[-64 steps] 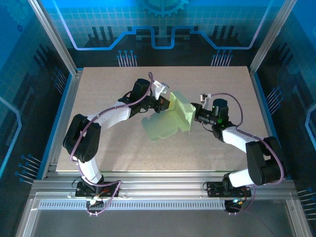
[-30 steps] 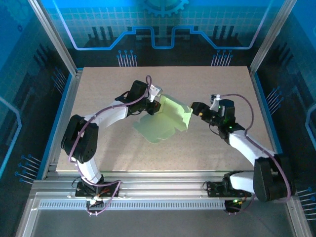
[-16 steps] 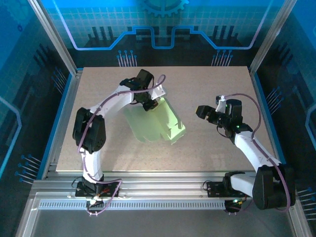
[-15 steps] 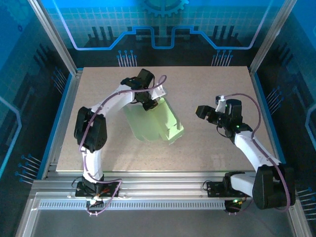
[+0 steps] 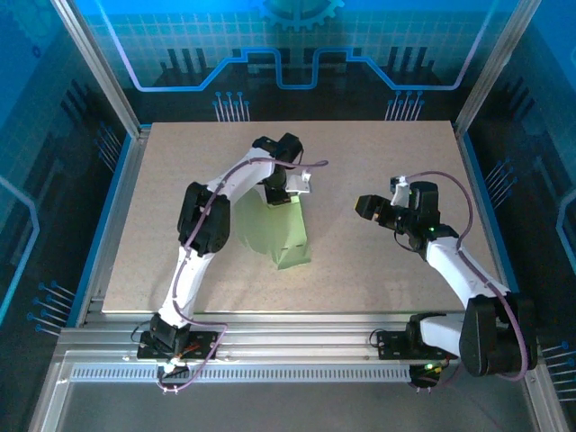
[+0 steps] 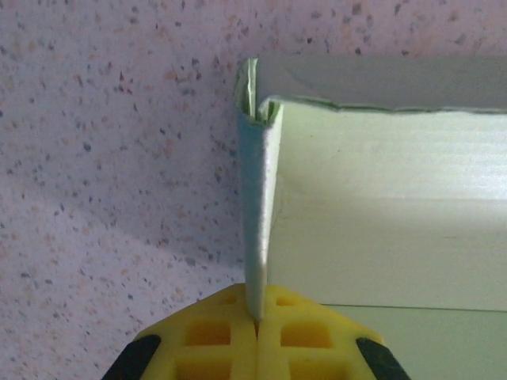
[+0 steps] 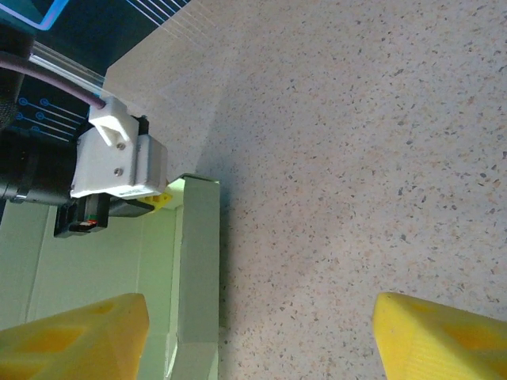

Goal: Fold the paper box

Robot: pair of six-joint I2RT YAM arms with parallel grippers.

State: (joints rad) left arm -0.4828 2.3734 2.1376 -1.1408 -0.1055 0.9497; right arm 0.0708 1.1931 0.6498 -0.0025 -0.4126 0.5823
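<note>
Since half a second back the left arm has swung its wrist rightward, and the paper box (image 5: 281, 232) has turned with it; the card now runs from the far middle of the table (image 5: 396, 153) toward the near edge; the right arm has hardly shifted.

Left gripper (image 5: 288, 193) is clamped on the far end of the paper box; in the left wrist view its yellow pads (image 6: 222, 340) meet flush with a thin upright wall of pale green card pinched between them; beyond that wall a folded side panel stands at a right angle, with a doubled corner at its top; the rest of the card is partly folded, with raised walls.

Right gripper (image 5: 364, 205) hovers well apart to the right of the paper box, jaws wide, nothing between them; the right wrist view shows its yellow fingertips (image 7: 75, 332) at the lower corners with bare table between, and the raised green edge ahead at left, beside the left gripper.
</note>
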